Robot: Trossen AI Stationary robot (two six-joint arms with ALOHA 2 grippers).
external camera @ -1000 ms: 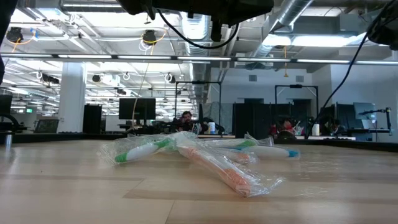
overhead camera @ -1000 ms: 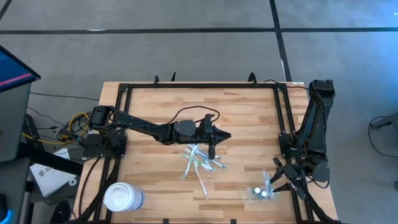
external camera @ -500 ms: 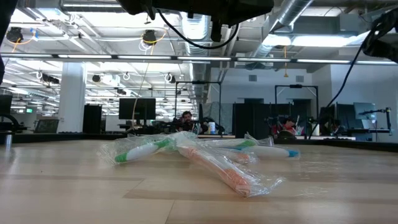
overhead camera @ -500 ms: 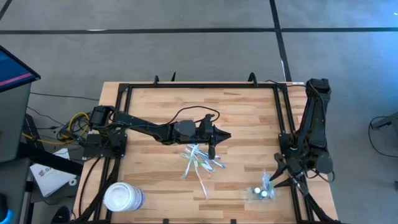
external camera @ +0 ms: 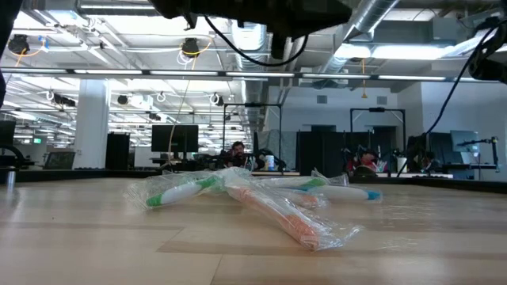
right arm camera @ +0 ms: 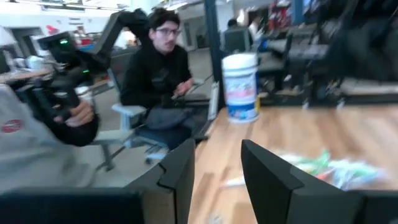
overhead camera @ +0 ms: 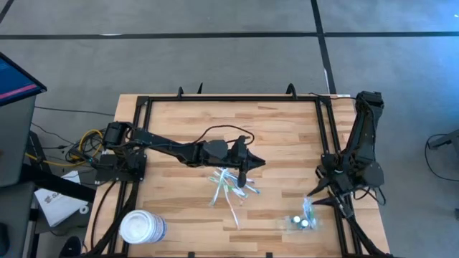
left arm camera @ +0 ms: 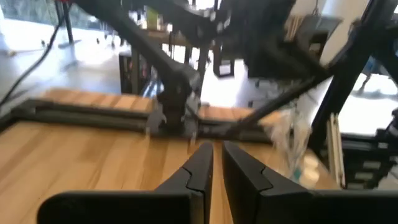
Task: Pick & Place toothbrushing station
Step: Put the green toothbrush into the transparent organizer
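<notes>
Lifted right hand (overhead camera: 310, 200) hovers above clear toothbrushing station (overhead camera: 300, 220).

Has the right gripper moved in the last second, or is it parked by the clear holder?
Yes. In the high view the right gripper has drawn back from the toothbrushing station, toward the table's far edge.

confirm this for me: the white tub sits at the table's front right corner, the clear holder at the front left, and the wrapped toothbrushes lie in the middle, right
Not quite: the corners are swapped. In the high view the white tub sits at the front left corner, and the clear holder stands front right, just by the right gripper. The wrapped toothbrushes do lie in the middle, under the left gripper.
</notes>
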